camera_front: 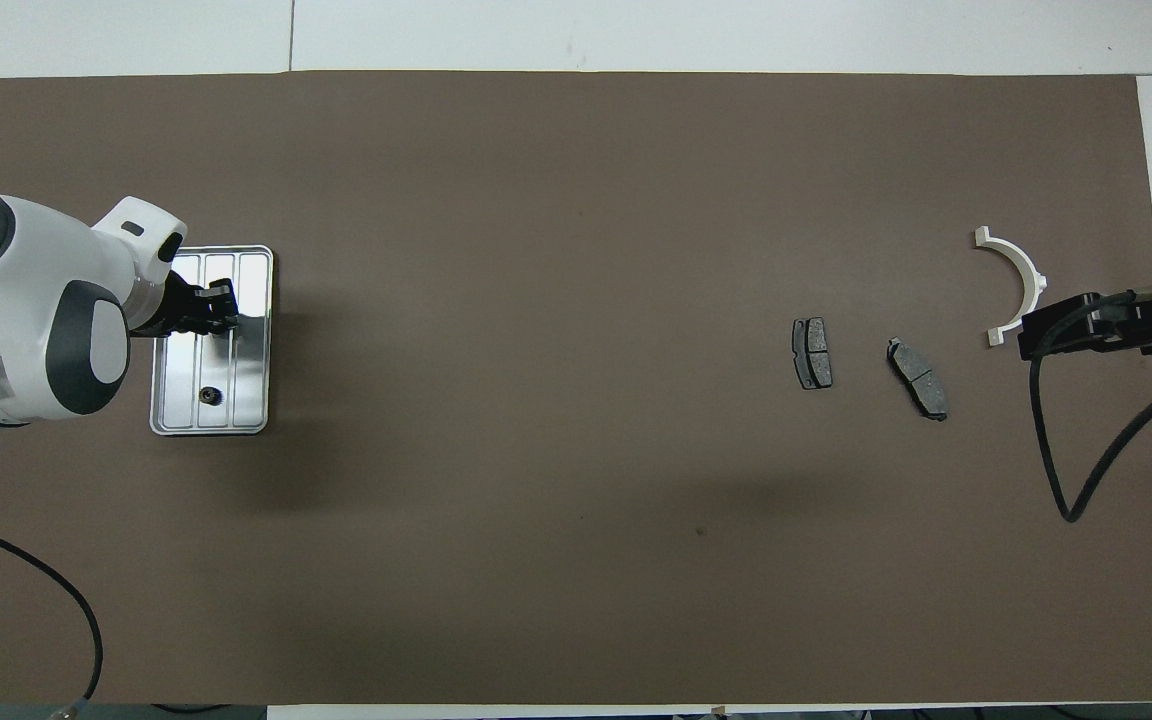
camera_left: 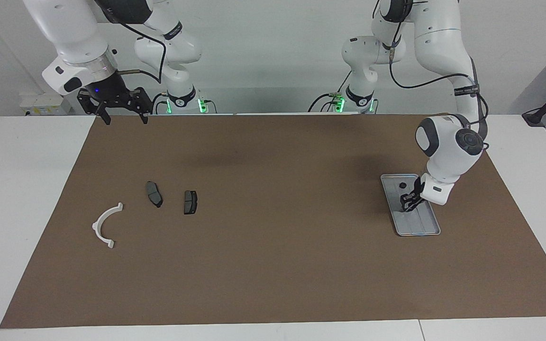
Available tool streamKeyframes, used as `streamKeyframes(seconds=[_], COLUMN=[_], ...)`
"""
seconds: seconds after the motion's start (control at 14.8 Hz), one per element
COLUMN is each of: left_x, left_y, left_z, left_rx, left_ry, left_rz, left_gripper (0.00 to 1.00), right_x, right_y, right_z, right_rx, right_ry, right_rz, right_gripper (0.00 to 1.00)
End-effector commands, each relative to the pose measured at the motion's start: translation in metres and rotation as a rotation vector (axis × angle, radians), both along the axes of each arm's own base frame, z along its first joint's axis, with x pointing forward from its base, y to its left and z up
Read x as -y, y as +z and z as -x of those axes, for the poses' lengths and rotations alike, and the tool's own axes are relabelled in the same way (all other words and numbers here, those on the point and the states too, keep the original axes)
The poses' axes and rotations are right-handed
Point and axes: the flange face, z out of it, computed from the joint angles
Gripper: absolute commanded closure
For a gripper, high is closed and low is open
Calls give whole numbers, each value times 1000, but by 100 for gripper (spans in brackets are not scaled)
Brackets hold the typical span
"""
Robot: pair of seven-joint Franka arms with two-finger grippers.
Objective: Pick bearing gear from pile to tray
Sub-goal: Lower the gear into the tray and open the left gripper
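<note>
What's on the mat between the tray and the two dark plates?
Nothing: between the tray and the dark plates the brown mat is bare, seen in both views.

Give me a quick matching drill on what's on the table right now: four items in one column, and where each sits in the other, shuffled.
Items:
1. small black gear
2. left gripper
3. white half-ring bracket
4. right gripper

Places:
A. raised over the mat's right side, at the right arm's end, waiting
B. on the mat beside the two dark plates
C. low over the middle of the tray
D. lying in the tray, at its end nearer the robots

Pairs: 1-D, 2-C, 3-B, 4-A
</note>
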Motion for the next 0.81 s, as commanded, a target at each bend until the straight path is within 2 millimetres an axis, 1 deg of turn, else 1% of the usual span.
streamKeyframes(seconds=[0.0, 0.2, 0.34, 0.41, 0.75], left_x=[-4, -5, -14, -14, -13], left_y=[-2, -3, -4, -4, -3], left_z=[5, 5, 5, 5, 5], left_rx=[19, 18, 16, 18, 20], left_ry=[-30, -42, -30, -30, -31], left_rz=[-5, -6, -6, -6, -5], left_gripper=[100, 100, 100, 100, 99], right_x=[2, 0, -3, -3, 6], right_y=[-1, 0, 0, 1, 2], right_z=[-2, -3, -4, -5, -8], right_rx=[10, 15, 25, 34, 53], right_ry=[17, 20, 24, 24, 12], right_rz=[-4, -4, -5, -5, -5], right_gripper=[0, 0, 0, 0, 0])
